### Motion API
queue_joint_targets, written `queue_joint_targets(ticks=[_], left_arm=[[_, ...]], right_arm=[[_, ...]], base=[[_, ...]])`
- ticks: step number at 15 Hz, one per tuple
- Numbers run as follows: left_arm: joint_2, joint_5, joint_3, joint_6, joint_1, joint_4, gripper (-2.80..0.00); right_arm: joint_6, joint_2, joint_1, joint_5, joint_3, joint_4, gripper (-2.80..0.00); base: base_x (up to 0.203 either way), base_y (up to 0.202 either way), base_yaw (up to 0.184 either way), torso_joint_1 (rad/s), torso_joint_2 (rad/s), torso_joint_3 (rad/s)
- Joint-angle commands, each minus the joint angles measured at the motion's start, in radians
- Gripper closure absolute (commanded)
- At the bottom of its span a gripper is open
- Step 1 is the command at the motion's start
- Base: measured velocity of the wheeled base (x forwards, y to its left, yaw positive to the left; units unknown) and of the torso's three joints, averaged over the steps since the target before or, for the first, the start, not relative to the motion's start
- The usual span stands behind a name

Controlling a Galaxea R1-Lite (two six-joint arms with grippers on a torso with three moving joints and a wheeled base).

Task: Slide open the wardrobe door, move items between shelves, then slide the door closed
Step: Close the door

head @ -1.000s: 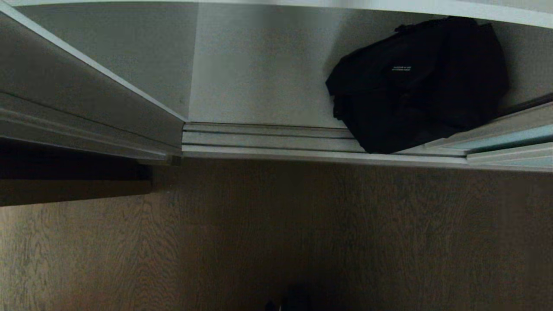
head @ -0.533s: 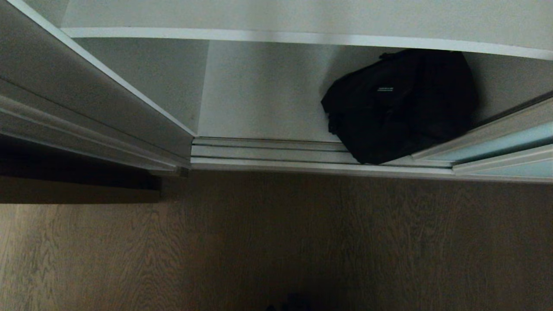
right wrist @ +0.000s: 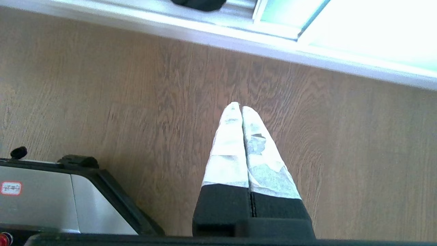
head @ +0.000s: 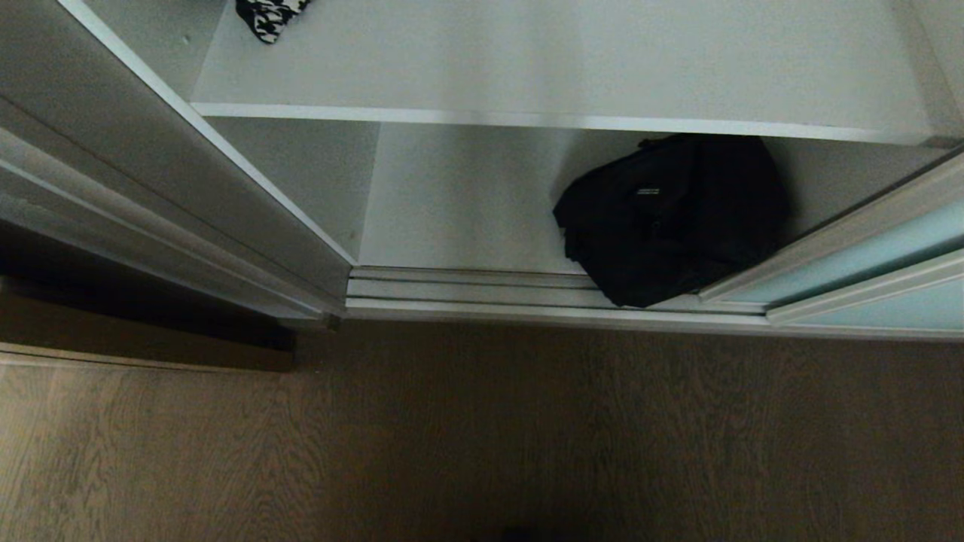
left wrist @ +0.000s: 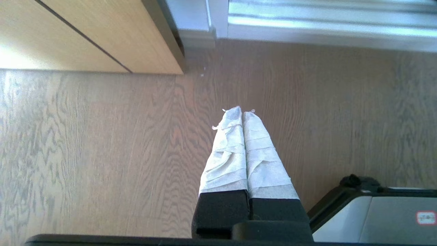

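Head view: bag (head: 670, 218) (no gripper)

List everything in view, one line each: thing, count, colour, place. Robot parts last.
black bag: one, black with small white lettering, bottom shelf, right side, front edge over the door track.
patterned cloth: one, black and white, upper shelf, back left.
shelves: two, grey-white, inside the wardrobe.
sliding wardrobe door panels: two, pale aqua glass in silver frames, slid to the right.
wood cabinet: one, light wood, left of the wardrobe.
floor: one, brown wood, in front.
left gripper: one, white-wrapped, shut, above the floor.
right gripper: one, white-wrapped, shut, above the floor.
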State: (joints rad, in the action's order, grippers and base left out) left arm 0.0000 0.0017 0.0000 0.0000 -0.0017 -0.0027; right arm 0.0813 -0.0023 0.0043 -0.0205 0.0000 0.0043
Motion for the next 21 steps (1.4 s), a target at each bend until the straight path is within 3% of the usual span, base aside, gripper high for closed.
queue_joint_targets(ticks=[1,21], left_arm=[[0.002,0.0,0.0,-0.002,0.0,0.0,0.0],[0.002,0.0,0.0,-0.001,0.0,0.0,0.0]], right_arm=[[0.002,-0.002,0.0,-0.001,0.001,0.0,0.0],[-0.016,-0.002,0.0,0.002,0.0,-0.001,0.0]], base=[[0.0,0.0,0.0,-0.001,0.0,0.21],[0.0,0.0,0.0,0.002,0.0,0.201]])
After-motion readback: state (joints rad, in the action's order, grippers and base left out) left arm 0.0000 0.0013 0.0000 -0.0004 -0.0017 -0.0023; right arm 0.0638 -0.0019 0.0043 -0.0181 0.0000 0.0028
